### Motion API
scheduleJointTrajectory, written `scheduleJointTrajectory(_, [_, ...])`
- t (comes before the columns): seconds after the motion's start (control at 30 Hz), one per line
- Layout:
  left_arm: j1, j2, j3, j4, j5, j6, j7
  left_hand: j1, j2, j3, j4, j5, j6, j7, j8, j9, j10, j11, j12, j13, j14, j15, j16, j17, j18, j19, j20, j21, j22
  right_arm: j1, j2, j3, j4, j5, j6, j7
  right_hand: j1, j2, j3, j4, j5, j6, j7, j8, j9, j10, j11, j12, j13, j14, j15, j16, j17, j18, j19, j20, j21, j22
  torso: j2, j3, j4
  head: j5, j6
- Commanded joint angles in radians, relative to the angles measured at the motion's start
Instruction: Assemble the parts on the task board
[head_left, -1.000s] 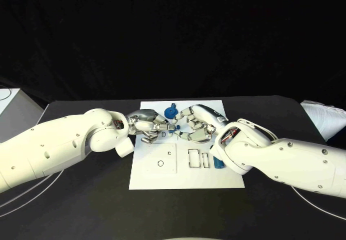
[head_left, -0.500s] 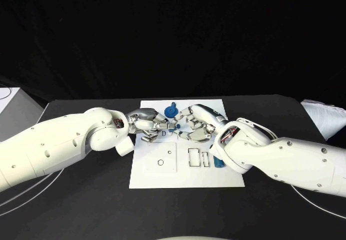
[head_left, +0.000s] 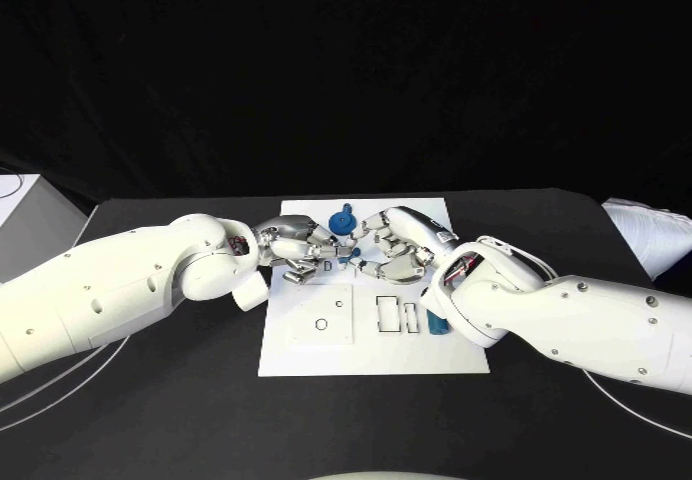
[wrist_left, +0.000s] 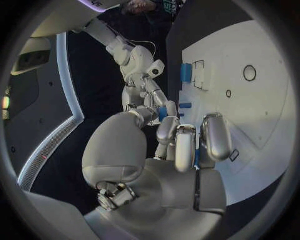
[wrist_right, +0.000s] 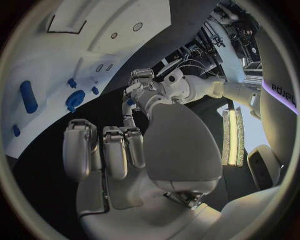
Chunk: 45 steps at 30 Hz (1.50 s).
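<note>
The white task board lies in the middle of the table. Over its far half my left hand and my right hand meet fingertip to fingertip. A small blue part sits where they meet, pinched by fingers of both hands; the same small blue part appears in the right wrist view. Behind the hands a round blue part lies on the board. A long blue part lies at the board's right side, half hidden by my right arm.
Cut-out slots and a small ring mark are on the board's near half. Several small blue pieces lie near the round blue part. A white object sits at the table's right edge.
Both hands stay joined over the board's far half. Their fingers have shifted slightly around the small blue part; nothing on the board has moved.
</note>
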Motion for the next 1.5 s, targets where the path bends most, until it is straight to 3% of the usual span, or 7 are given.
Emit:
scheduleJointTrajectory(0.03, [-0.001, 0.002, 0.0, -0.003, -0.01, -0.001, 0.006, 0.011, 0.002, 0.109, -0.117, 0.003, 0.0, -0.007, 0.001, 0.001, -0.008, -0.002, -0.003, -0.001, 0.086, 0.007, 0.0, 0.203, -0.003, -0.008, 0.001, -0.003, 0.0, 0.0, 0.002, 0.001, 0.002, 0.003, -0.013, 0.02, -0.001, 0.008, 0.006, -0.003, -0.002, 0.012, -0.001, 0.007, 0.003, 0.065, -0.008, 0.003, 0.225, 0.106, -0.009, 0.004, 0.263, -0.007, 0.051, -0.009, 0.007, 0.093, 0.0, -0.0002, 0.0001, -0.001, 0.0])
scheduleJointTrajectory(0.53, [-0.001, 0.004, 0.0, -0.003, 0.003, -0.016, 0.016, 0.012, 0.003, 0.101, -0.111, 0.002, 0.0, -0.006, 0.0, -0.002, -0.01, 0.0, -0.006, -0.005, 0.085, 0.008, -0.001, 0.202, -0.003, -0.009, 0.002, -0.004, -0.002, -0.002, 0.015, 0.001, -0.013, -0.021, 0.047, -0.018, -0.001, 0.005, 0.007, -0.011, -0.006, 0.013, -0.004, 0.013, 0.006, 0.063, -0.012, 0.001, 0.223, 0.106, -0.013, 0.004, 0.263, -0.007, 0.05, -0.013, 0.004, 0.091, 0.0, -0.0005, 0.0009, -0.001, -0.001])
scheduleJointTrajectory(1.03, [-0.001, 0.003, 0.0, -0.007, 0.014, -0.031, 0.009, 0.013, 0.005, 0.092, -0.102, 0.0, 0.0, -0.005, -0.002, -0.006, -0.013, 0.001, -0.009, -0.01, 0.085, 0.009, -0.002, 0.2, -0.002, -0.012, 0.003, -0.006, -0.006, -0.004, 0.012, 0.001, -0.009, -0.025, 0.034, -0.017, -0.007, 0.004, 0.008, -0.015, -0.01, 0.014, -0.005, 0.019, 0.009, 0.066, -0.014, 0.004, 0.226, 0.106, -0.013, 0.004, 0.263, -0.008, 0.051, -0.015, 0.006, 0.093, 0.0, 0.0001, 0.0002, 0.0, -0.002])
scheduleJointTrajectory(1.5, [-0.001, 0.004, 0.0, -0.009, 0.039, -0.03, -0.001, 0.007, -0.026, 0.017, -0.055, 0.006, -0.001, -0.008, -0.013, -0.03, -0.024, 0.0, -0.011, -0.015, 0.08, 0.008, -0.007, 0.191, 0.0, -0.018, 0.006, -0.011, -0.012, -0.004, 0.013, 0.001, -0.009, -0.035, 0.017, -0.037, -0.007, 0.009, 0.012, -0.02, -0.011, 0.021, -0.009, 0.028, 0.013, 0.067, -0.017, 0.005, 0.227, 0.106, -0.014, 0.004, 0.263, -0.008, 0.052, -0.016, 0.009, 0.096, 0.0, -0.0005, 0.0007, -0.002, -0.002])
